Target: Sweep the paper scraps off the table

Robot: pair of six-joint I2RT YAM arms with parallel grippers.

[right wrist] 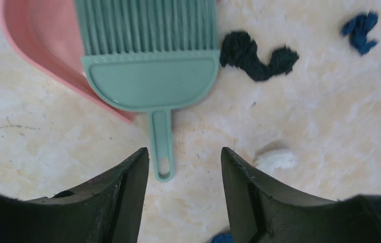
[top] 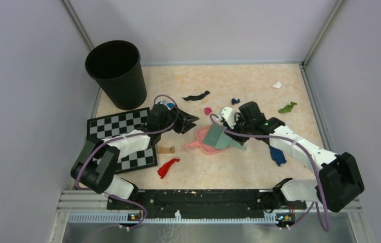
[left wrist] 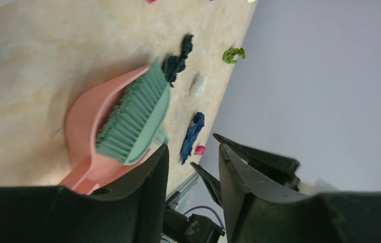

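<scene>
A pink dustpan (top: 198,145) lies mid-table with a green brush (top: 219,136) resting on it. My right gripper (top: 231,126) is open just above the brush; in the right wrist view the brush handle (right wrist: 162,147) ends between my open fingers, gripper (right wrist: 183,162), untouched. My left gripper (top: 187,121) is open and empty, left of the dustpan (left wrist: 84,121). Paper scraps lie about: black (top: 196,96), dark blue (top: 235,101), magenta (top: 207,110), white (top: 277,85), blue (top: 277,155), red (top: 168,167). A dark scrap (right wrist: 257,58) and a white one (right wrist: 277,159) lie beside the brush.
A black bin (top: 116,73) stands at the back left. A chequered board (top: 120,136) lies under my left arm. A green scrap (top: 287,107) lies at the right, a tan piece (top: 165,149) by the board. Grey walls close three sides.
</scene>
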